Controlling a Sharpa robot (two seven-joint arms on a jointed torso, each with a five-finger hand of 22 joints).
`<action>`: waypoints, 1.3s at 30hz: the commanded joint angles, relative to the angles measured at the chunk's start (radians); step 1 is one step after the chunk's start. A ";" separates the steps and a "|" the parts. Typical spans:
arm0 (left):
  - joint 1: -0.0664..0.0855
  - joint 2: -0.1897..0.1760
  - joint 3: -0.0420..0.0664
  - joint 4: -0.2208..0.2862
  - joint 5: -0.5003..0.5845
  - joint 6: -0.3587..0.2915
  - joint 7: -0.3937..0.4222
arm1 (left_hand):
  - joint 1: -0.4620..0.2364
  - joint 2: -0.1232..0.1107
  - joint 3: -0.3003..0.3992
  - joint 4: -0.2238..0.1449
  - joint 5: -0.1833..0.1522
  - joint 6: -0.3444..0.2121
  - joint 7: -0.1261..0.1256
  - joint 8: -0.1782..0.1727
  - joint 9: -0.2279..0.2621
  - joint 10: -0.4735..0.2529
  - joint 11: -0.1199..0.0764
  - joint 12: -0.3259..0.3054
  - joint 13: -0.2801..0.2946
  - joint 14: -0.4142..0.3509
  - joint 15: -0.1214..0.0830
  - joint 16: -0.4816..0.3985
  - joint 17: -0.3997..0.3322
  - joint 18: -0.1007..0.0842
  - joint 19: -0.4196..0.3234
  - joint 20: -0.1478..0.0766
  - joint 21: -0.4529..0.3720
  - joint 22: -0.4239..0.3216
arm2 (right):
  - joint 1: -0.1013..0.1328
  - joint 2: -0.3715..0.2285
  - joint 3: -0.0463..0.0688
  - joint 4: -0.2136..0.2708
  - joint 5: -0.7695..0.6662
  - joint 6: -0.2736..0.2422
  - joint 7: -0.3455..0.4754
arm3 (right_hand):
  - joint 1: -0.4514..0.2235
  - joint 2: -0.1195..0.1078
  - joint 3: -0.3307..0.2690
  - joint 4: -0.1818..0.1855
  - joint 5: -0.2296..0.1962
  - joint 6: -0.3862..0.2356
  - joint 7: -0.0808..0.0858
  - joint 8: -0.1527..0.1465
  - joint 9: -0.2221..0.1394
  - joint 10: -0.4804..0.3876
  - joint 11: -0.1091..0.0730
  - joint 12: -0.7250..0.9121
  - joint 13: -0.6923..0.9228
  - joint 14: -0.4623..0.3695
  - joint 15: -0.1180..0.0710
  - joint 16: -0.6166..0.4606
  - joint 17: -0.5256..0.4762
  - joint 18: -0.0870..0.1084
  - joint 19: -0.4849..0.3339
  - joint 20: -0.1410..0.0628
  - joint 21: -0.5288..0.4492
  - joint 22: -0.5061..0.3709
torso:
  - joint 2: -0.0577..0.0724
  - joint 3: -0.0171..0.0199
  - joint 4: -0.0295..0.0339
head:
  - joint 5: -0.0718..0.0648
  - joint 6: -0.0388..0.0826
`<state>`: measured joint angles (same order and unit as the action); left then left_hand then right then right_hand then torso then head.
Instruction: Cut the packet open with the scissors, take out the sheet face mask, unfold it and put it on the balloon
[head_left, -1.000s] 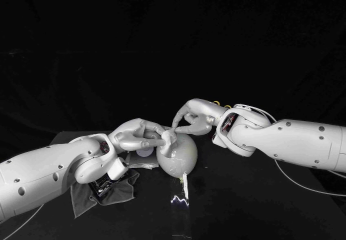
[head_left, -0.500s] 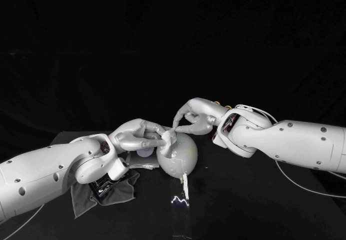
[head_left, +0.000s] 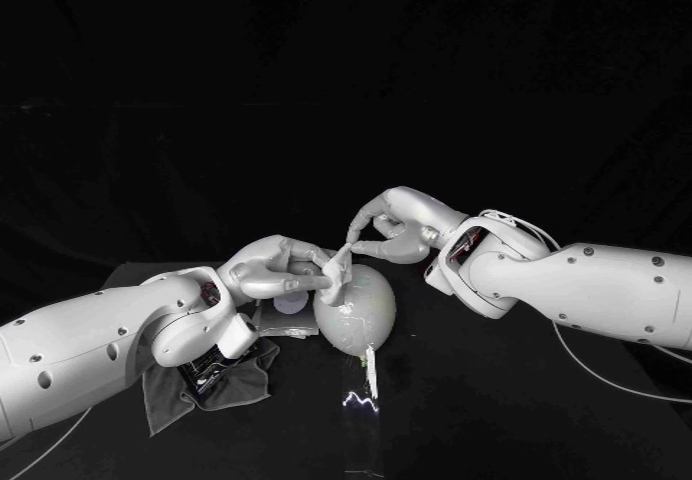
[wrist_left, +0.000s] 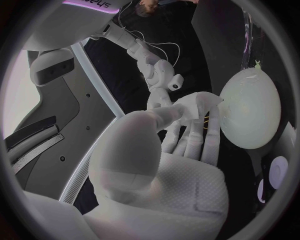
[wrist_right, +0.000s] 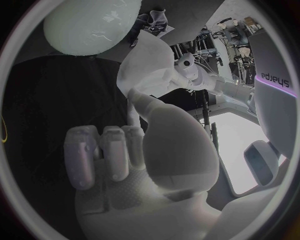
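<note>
The pale balloon (head_left: 358, 312) stands at the table's middle; the wrist views show it too (wrist_left: 251, 114) (wrist_right: 87, 26). Just above its top, the white sheet face mask (head_left: 338, 267) hangs crumpled between my two hands. My left hand (head_left: 277, 272) pinches the mask's lower part on the balloon's left side, and the white fold (wrist_left: 195, 102) sits at its fingertips. My right hand (head_left: 387, 226) is above and behind the balloon, thumb and a finger ringed together, pinching the mask's upper edge (wrist_right: 150, 67).
A dark cloth (head_left: 216, 385) with a shiny packet (head_left: 214, 367) on it lies under my left forearm. A thin white stick (head_left: 371, 372) and a glinting scrap (head_left: 358, 403) lie in front of the balloon. A small round pale disc (head_left: 294, 306) sits left of the balloon.
My right hand has risen a little and drawn back from the balloon's top, pulling the mask's upper edge up. The left hand and the balloon have barely moved.
</note>
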<state>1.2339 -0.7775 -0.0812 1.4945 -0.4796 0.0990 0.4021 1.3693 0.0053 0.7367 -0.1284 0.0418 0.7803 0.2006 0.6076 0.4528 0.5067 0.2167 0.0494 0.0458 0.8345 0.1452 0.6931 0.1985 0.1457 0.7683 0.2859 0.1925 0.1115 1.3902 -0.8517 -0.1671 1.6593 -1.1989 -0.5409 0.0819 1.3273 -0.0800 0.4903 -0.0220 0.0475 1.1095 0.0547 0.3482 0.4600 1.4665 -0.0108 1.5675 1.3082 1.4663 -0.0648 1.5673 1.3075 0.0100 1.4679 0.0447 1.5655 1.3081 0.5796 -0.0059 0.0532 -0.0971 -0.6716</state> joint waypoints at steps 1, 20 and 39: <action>0.002 0.003 0.001 0.002 0.051 -0.025 0.003 | 0.002 -0.005 -0.007 -0.002 0.006 -0.009 0.048 0.005 0.068 0.017 -0.001 -0.001 0.002 0.000 0.004 0.006 -0.002 0.013 0.004 0.000 0.004 0.002 | 0.000 -0.002 0.001 0.009 0.013 -0.045 0.011 | -0.005 0.010 0.010 -0.002 0.001 -0.014 0.001 0.015 0.059 0.104 -0.004 0.003 0.263 0.104 -0.007 0.003 0.263 -0.010 0.102 -0.005 0.003 0.262 | 0.000 -0.0001 0.0002 | 0.001 0.000; 0.003 0.002 0.001 0.005 0.102 -0.050 -0.002 | -0.083 -0.161 -0.134 0.026 0.007 -0.080 0.065 -0.112 -0.035 0.081 0.007 0.001 0.005 -0.007 0.016 0.029 0.003 0.020 0.004 0.004 -0.008 -0.011 | 0.000 -0.012 0.004 0.034 0.015 -0.159 0.030 | -0.012 0.009 0.032 -0.012 0.001 -0.038 0.002 0.049 0.097 0.104 -0.002 0.003 0.263 0.104 -0.005 0.003 0.263 -0.010 0.103 -0.004 0.005 0.263 | -0.001 -0.0009 0.0003 | 0.001 0.002; 0.003 -0.009 0.001 -0.002 0.105 -0.093 -0.015 | 0.009 -0.140 -0.381 0.131 0.006 -0.056 0.069 -0.154 -0.123 0.239 0.005 0.021 0.016 -0.006 0.014 0.049 -0.003 0.026 0.034 0.004 -0.033 -0.039 | 0.004 -0.021 0.014 0.043 0.003 -0.219 0.052 | -0.014 0.006 0.040 -0.016 0.001 -0.044 0.003 0.058 0.107 0.104 -0.002 0.003 0.263 0.104 -0.005 0.003 0.263 -0.010 0.103 -0.004 0.005 0.263 | -0.001 -0.0002 0.0001 | 0.002 0.014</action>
<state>1.2349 -0.7873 -0.0814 1.4926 -0.3911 0.0252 0.3820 1.3788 -0.1321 0.3532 0.0020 0.0463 0.7256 0.1911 0.4564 0.3295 0.7479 0.2184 0.0727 0.0629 0.8310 0.1628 0.7366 0.1960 0.1558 0.7938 0.2895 0.1655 0.0729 1.3934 -0.8728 -0.1548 1.7008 -1.1838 -0.7339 0.1133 1.3141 -0.0778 0.5247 -0.0373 0.0423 1.0698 0.0574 0.4030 0.5168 1.4647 -0.0121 1.5673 1.3080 1.4662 -0.0644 1.5673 1.3076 0.0064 1.4647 0.0444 1.5643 1.3079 0.5793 -0.0065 0.0532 -0.0962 -0.6606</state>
